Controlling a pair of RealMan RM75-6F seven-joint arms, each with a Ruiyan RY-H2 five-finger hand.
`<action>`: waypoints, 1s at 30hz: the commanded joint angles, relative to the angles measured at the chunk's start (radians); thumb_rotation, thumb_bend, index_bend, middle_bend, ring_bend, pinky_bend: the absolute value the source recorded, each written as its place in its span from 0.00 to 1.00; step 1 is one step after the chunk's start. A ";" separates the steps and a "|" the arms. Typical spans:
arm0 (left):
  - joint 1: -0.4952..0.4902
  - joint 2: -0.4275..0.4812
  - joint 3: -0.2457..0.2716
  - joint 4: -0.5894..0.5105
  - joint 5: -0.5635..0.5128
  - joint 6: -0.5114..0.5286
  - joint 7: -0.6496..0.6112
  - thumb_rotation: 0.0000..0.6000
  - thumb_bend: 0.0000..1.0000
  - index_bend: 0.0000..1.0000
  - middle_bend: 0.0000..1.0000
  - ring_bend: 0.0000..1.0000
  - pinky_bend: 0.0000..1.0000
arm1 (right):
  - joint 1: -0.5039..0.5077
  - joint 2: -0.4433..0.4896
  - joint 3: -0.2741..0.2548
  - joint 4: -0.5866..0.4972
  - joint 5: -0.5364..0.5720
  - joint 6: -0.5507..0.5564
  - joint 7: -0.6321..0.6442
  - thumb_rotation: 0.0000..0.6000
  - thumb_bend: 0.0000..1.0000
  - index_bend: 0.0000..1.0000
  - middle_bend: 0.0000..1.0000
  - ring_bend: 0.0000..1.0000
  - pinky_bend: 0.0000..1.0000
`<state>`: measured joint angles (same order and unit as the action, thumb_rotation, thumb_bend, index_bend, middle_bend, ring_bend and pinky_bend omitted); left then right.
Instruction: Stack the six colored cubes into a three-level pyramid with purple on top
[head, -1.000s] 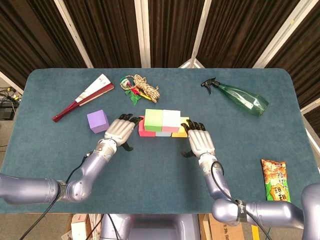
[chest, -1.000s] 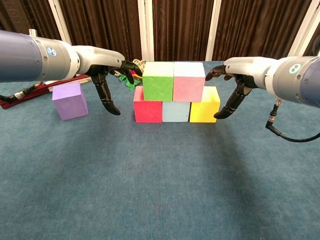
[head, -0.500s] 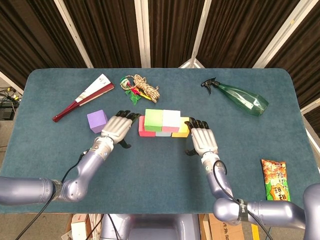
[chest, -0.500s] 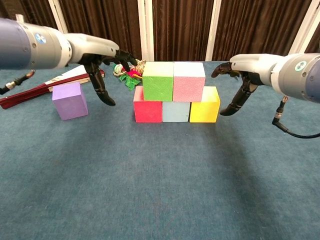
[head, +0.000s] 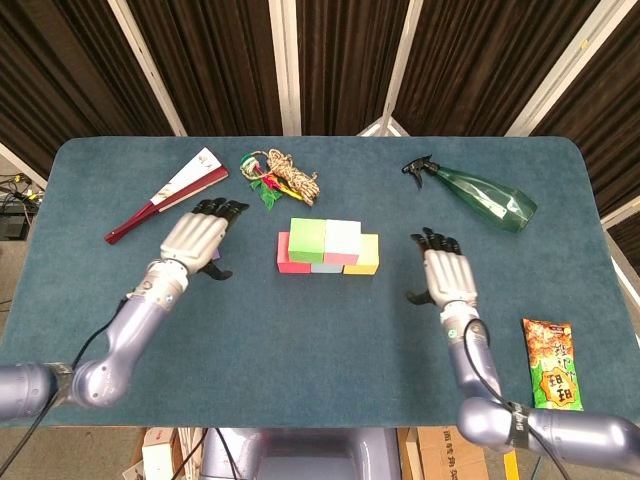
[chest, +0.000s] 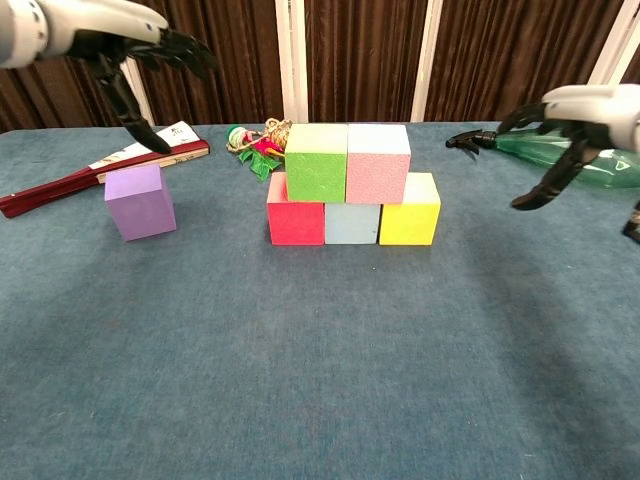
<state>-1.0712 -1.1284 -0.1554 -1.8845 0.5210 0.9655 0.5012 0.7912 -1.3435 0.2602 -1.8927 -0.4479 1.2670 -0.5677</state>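
- Chest view, nearest first: the purple cube (chest: 141, 201) sits alone on the table (chest: 320, 380), left of the stack and well apart from it, not yet placed.
- Beside it, the base row of red cube (chest: 295, 222), pale blue cube (chest: 351, 224) and yellow cube (chest: 409, 222) is laid edge to edge; the green cube (chest: 316, 161) and pink cube (chest: 378, 164) sit on them as the second level.
- So, by my reading, two levels are done and only the purple cap is left.
- The stack's long axis runs left to right across the table; the purple cube stands flat, turned slightly off that line.
- The left hand (chest: 135, 35) hovers above the purple cube, fingers spread, holding nothing.
- The right hand (chest: 575, 125) hangs right of the stack, fingers apart, empty.
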 joint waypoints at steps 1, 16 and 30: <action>0.034 0.041 0.006 -0.017 0.044 -0.013 -0.037 1.00 0.20 0.07 0.05 0.00 0.00 | -0.047 0.042 -0.016 -0.011 -0.047 0.009 0.048 1.00 0.25 0.14 0.05 0.05 0.00; 0.168 0.126 0.053 -0.003 0.222 -0.040 -0.172 1.00 0.17 0.05 0.05 0.00 0.00 | -0.297 0.136 -0.136 -0.013 -0.383 0.041 0.367 1.00 0.25 0.14 0.05 0.05 0.00; 0.229 0.118 0.078 0.054 0.322 -0.052 -0.203 1.00 0.13 0.06 0.09 0.00 0.00 | -0.504 0.083 -0.277 0.149 -0.761 0.179 0.578 1.00 0.25 0.14 0.05 0.05 0.00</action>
<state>-0.8435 -1.0077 -0.0822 -1.8349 0.8503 0.9128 0.2869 0.3222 -1.2448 0.0087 -1.7739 -1.1660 1.4156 -0.0209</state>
